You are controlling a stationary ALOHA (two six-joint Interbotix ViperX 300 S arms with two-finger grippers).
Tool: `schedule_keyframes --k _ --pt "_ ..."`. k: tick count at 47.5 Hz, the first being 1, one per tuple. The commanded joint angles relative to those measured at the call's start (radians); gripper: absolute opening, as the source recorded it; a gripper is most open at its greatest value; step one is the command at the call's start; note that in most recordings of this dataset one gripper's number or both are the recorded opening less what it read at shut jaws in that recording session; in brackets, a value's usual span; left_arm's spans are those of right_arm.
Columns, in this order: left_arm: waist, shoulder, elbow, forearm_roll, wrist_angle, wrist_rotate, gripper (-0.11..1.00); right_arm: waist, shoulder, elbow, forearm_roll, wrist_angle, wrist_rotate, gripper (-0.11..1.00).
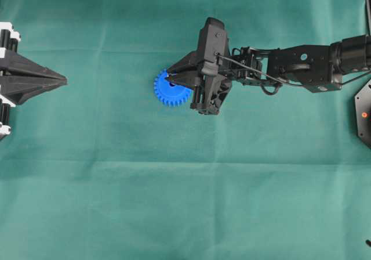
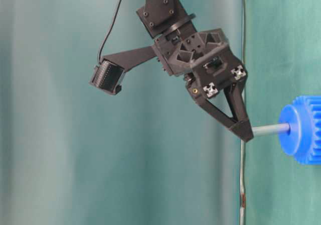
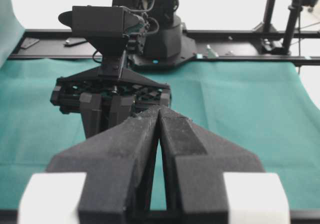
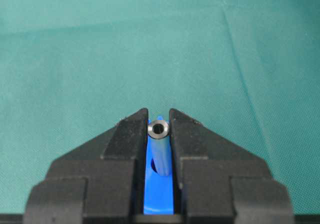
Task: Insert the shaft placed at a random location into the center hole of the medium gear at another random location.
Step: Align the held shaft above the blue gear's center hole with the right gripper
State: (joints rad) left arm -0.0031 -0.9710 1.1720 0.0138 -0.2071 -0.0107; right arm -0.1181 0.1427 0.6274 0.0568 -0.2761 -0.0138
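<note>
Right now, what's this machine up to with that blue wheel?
The right arm's gripper has its jaws shut on a thin metal shaft, whose far end meets the centre of the blue gear lying on the green cloth. The left gripper sits shut, off to the side and empty.

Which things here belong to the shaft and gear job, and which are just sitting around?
Part of the job:
- shaft, gripped by the right gripper, its far end at the gear's centre
- medium gear, blue, on the cloth

Just there:
- left gripper, shut, off to the side
- green cloth
</note>
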Motion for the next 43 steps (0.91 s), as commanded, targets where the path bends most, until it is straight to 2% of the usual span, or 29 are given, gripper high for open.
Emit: schedule_keyframes --k 1,24,43 --pt "0.0 0.005 -0.023 0.002 -0.006 0.0 0.0 0.0 -0.044 -0.014 0.0 -0.005 0.008 0.12" --pt "0.0 0.005 -0.023 0.002 0.0 0.0 0.0 0.0 -0.075 -0.009 -0.002 0.005 0.006 0.12" --pt "0.0 0.005 -0.023 0.003 -0.002 0.002 0.0 0.0 -0.017 -0.015 0.002 -0.011 0.012 0.12"
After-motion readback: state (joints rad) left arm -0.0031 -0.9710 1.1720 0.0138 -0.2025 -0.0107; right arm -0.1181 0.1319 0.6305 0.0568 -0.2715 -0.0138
